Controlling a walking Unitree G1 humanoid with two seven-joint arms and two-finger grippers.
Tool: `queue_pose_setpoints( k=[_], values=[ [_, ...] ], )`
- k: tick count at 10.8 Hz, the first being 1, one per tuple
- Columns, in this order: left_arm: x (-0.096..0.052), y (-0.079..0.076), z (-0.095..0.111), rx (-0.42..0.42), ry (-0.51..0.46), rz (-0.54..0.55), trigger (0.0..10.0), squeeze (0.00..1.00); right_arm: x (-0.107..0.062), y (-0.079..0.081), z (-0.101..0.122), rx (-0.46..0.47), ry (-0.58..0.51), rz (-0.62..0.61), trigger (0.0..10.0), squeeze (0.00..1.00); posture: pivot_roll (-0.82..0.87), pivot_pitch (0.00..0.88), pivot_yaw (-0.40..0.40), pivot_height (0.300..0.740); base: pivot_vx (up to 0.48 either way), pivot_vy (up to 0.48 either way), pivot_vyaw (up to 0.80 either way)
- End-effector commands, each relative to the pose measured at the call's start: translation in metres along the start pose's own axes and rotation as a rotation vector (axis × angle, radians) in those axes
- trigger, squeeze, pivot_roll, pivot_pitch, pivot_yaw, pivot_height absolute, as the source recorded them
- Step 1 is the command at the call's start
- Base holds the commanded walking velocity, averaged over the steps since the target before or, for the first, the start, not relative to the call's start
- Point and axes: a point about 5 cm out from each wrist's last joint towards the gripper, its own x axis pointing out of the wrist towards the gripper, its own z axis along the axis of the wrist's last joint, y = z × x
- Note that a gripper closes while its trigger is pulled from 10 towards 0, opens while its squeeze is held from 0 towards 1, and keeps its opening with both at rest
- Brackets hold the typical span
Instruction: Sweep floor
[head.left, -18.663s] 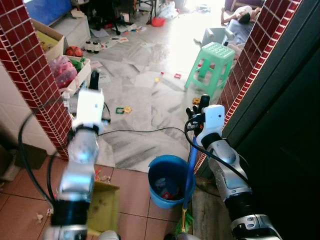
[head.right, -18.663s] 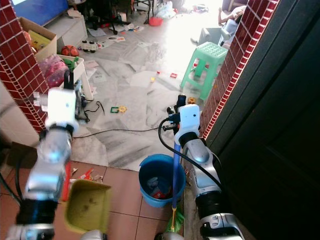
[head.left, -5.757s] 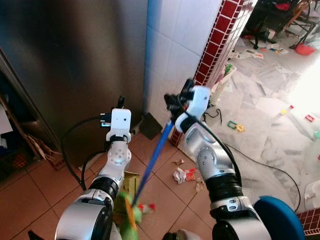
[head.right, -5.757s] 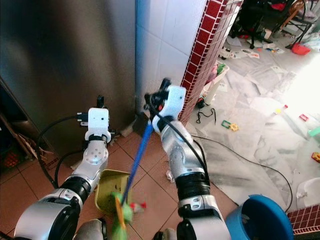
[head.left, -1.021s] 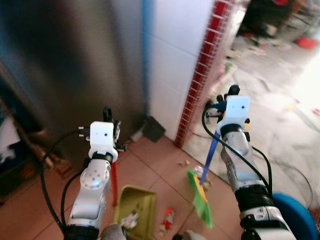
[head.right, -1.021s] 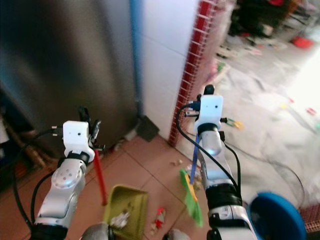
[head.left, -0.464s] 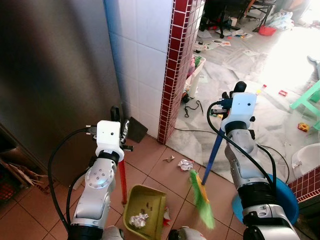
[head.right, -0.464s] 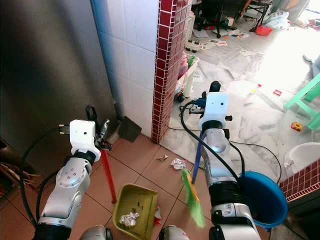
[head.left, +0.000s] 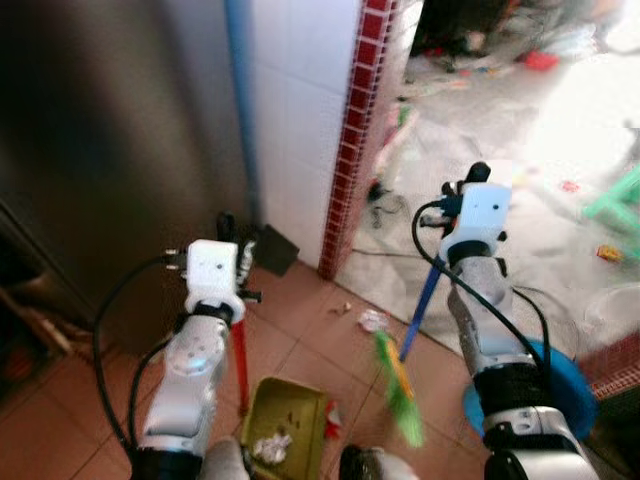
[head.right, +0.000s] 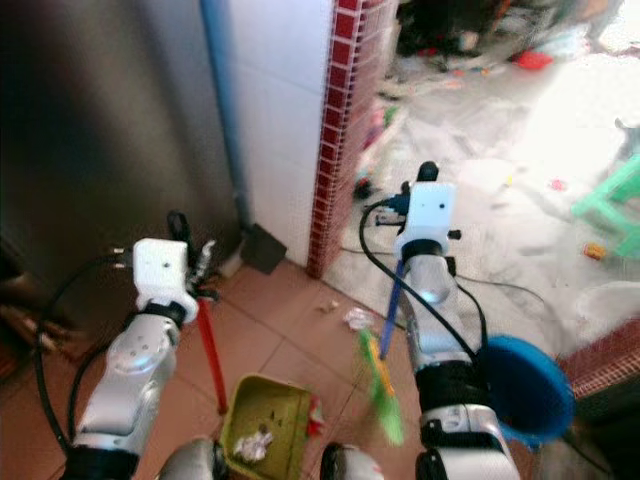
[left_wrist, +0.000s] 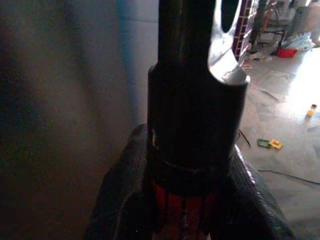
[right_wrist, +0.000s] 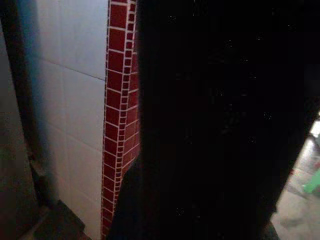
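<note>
My left gripper (head.left: 232, 238) is shut on the red handle (head.left: 240, 358) of a yellow-green dustpan (head.left: 285, 428), which rests on the terracotta tiles with crumpled paper (head.left: 268, 447) inside. The left wrist view shows the fingers closed around the red handle (left_wrist: 183, 201). My right gripper (head.left: 466, 188) is shut on the blue broom handle (head.left: 419, 310). The green bristles (head.left: 400, 392) hang just right of the dustpan. A crumpled white paper (head.left: 373, 320) and a small scrap (head.left: 340, 308) lie on the floor beyond the broom head. A red bit (head.left: 332, 420) lies beside the dustpan.
A blue bucket (head.left: 552, 398) stands by my right side. A red-brick pillar (head.left: 360, 130) and white tiled wall (head.left: 300, 110) rise ahead, and a dark metal door (head.left: 110, 150) is at left. Beyond the pillar is marble floor with a black cable (head.left: 385, 215), scattered toys and a green stool (head.left: 615, 195).
The whole view has shifted a little and turned blurry as the camera moved. Both arms and the broom have moved.
</note>
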Motion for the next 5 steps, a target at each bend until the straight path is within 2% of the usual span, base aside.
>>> queue_pose_setpoints(
  k=[1,3,5],
  values=[
    [0.0021,-0.0026,0.0146,-0.003,-0.063,-0.011,10.0,0.00,0.0024,-0.0036,0.0045,-0.009,-0.011,-0.005,10.0,0.00,-0.04,0.000,-0.035,0.740,0.000,0.000,0.00],
    [0.0022,-0.0013,0.0166,0.013,-0.077,-0.002,10.0,0.00,0.0023,-0.0031,0.0045,-0.007,-0.013,-0.004,10.0,0.00,-0.04,0.000,-0.035,0.740,0.000,0.000,0.00],
    [0.0034,0.0063,0.0146,0.019,-0.069,0.030,10.0,0.00,0.0025,-0.0022,0.0046,-0.013,-0.015,0.001,10.0,0.00,-0.03,0.000,-0.036,0.740,0.000,0.000,0.00]
  ],
)
